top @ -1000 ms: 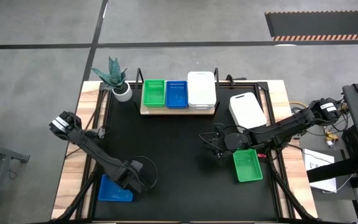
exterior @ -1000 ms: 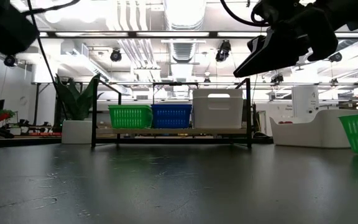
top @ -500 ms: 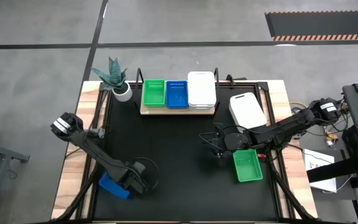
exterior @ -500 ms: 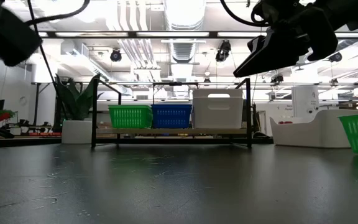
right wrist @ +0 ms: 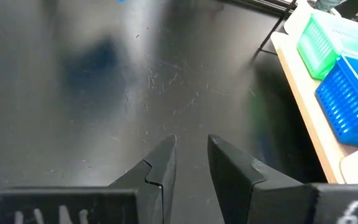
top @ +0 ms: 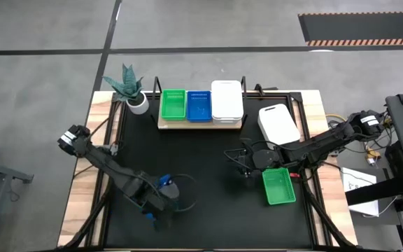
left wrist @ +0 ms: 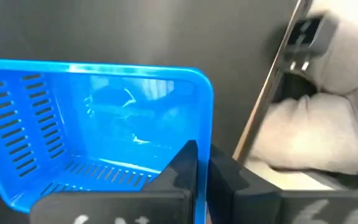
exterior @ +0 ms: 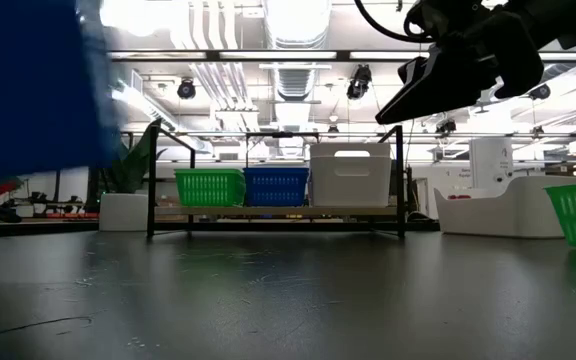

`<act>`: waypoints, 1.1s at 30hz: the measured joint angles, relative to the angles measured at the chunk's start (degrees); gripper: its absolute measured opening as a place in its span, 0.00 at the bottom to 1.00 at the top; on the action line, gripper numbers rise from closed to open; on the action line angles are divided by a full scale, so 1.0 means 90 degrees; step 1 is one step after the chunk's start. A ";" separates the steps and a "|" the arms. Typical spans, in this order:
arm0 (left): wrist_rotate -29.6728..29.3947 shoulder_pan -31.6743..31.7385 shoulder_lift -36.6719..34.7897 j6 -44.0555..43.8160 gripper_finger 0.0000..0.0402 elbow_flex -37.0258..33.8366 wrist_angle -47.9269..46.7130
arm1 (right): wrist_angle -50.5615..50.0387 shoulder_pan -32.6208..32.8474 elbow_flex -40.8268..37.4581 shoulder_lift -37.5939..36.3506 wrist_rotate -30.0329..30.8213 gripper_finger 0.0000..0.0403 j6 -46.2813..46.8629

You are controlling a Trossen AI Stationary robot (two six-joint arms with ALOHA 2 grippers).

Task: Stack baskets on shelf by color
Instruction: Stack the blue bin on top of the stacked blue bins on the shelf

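My left gripper [top: 158,203] hangs over the table's near left part, shut on a blue basket [left wrist: 92,130]. That basket fills the low view's upper left corner [exterior: 28,90]; from above only blue slivers [top: 165,185] show past the arm. On the light-wood shelf [top: 200,125] at the far edge sit a green basket [top: 173,105], a blue one [top: 199,106] and a white one [top: 227,100]. My right gripper [top: 244,165] hovers open right of centre with nothing between its fingers [right wrist: 160,165]. My left gripper pinches one end wall of the blue basket at its rim [left wrist: 207,127], one finger [left wrist: 185,165] inside the basket and the other [left wrist: 229,177] outside. The fingers come from above, slanting down. The basket hangs lifted clear of the table, tipped on edge.
A green basket [top: 279,185] lies on the table beside my right arm, and a white basket [top: 278,122] lies at the far right. A potted plant [top: 133,91] stands left of the shelf. Bare black tabletop [top: 201,182] stretches between the arms.
My left gripper has taken hold of the blue basket that lay flat at the near left corner and risen with it, rolling its wrist and shifting a little toward the table's right. The basket has come off the table and tipped on edge.
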 joint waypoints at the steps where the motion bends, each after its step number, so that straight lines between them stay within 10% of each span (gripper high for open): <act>1: -0.0212 0.0066 0.0000 0.0370 0.00 0.0196 -0.0116 | -0.0001 -0.0002 0.0000 0.0000 0.0000 0.21 -0.0002; 13: -0.2811 0.1259 0.0000 0.4594 0.00 0.1158 -0.0351 | -0.0022 -0.0001 0.0000 0.0000 0.0000 0.21 -0.0049; 33: -0.3297 0.3380 0.0000 0.6687 0.00 0.0078 0.0634 | -0.0190 -0.0002 -0.0005 0.0000 0.0029 0.21 0.0090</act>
